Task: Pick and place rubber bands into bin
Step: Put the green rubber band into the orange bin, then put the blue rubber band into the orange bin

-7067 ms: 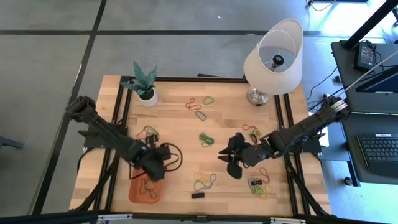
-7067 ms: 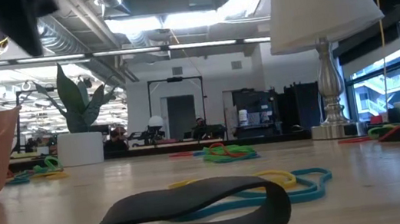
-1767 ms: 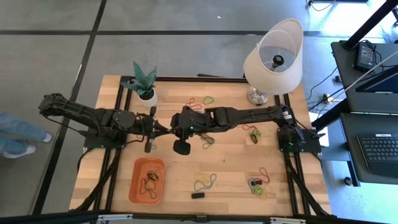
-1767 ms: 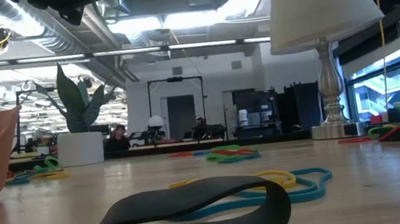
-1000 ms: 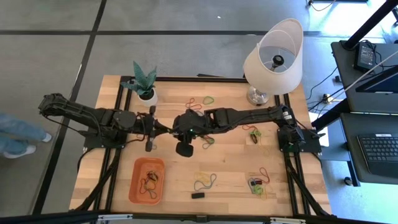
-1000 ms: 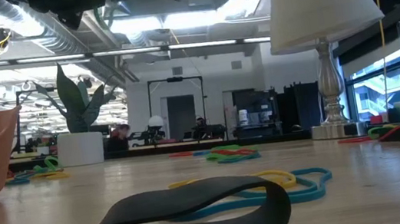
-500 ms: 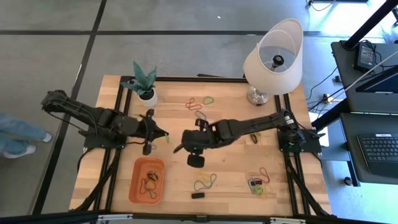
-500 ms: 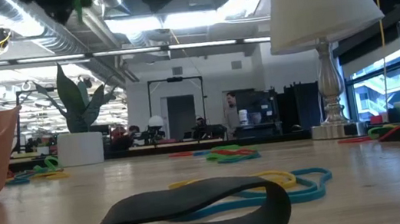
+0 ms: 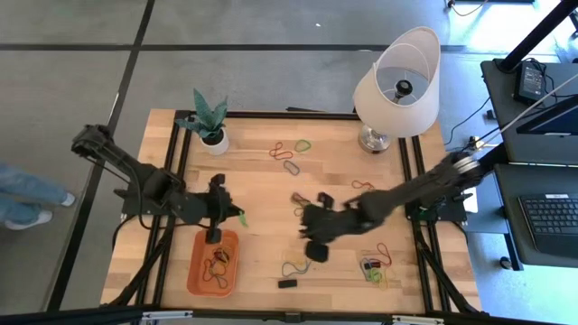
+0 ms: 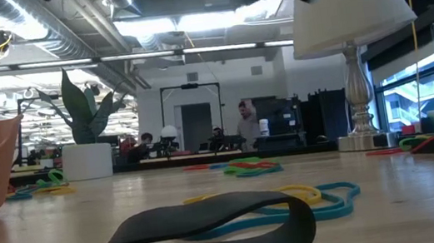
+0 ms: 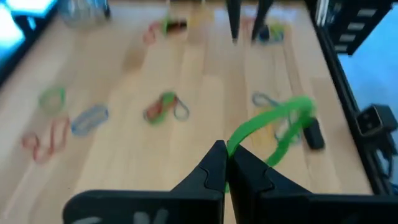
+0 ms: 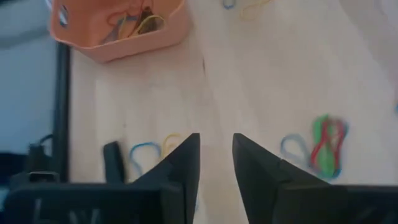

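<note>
My left gripper [image 9: 231, 216] hovers just beyond the far edge of the orange bin [image 9: 192, 271], shut on a green rubber band [image 9: 240, 217]. The bin rests flat on the table with a few bands inside. My right gripper [image 9: 304, 218] hangs over the table's middle, open, with nothing between its fingers [image 12: 186, 158]. More rubber bands lie loose: a yellow and blue pair [image 9: 296, 264], a green, red and blue bunch [image 12: 324, 144], and others at the far side [image 9: 293, 149]. A black band [image 10: 206, 232] lies flat in the low view's foreground. My left gripper pinches the green band at one spot of its loop [image 11: 231, 148], between its two shut fingertips [image 11: 214, 163]. The rest of the loop [image 11: 292, 115] juts out beyond the fingertips, open and slack, lifted clear of the table.
A lamp [image 9: 397, 81] stands at the far right and a white pot with a plant [image 9: 212, 135] at the far left. The black band [image 9: 287, 283] lies near the front edge. More bands lie at the near right [image 9: 375, 271]. A person's legs [image 9: 23, 194] show left of the table.
The two grippers, close together over the table's middle a second ago, have parted. My left gripper has carried the green band toward the near edge, up to the bin. My right gripper has swung toward the table's right and near edge and has sunk lower.
</note>
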Controlling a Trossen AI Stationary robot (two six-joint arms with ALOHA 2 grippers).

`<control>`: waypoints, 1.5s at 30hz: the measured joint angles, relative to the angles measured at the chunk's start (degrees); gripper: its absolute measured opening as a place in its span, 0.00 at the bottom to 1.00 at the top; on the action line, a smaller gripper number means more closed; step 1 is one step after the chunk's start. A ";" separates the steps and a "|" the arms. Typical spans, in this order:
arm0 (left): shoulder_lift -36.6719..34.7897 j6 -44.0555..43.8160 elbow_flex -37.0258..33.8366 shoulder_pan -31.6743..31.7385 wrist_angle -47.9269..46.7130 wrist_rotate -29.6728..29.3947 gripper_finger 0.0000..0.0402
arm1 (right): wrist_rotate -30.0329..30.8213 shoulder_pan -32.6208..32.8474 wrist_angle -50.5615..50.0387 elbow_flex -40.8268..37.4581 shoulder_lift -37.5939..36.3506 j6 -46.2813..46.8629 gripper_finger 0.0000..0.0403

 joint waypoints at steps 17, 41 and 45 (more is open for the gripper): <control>18.93 -41.35 9.14 -7.34 -20.82 18.02 0.01 | 0.09 8.30 27.04 -32.27 -16.55 20.15 0.25; 29.30 -56.58 5.79 -8.94 -26.55 27.21 0.18 | -3.05 11.10 27.94 -32.19 -16.57 16.62 0.25; 29.13 -58.46 5.79 -8.83 -26.55 26.60 0.24 | -3.01 11.20 27.92 -32.16 -16.57 16.55 0.25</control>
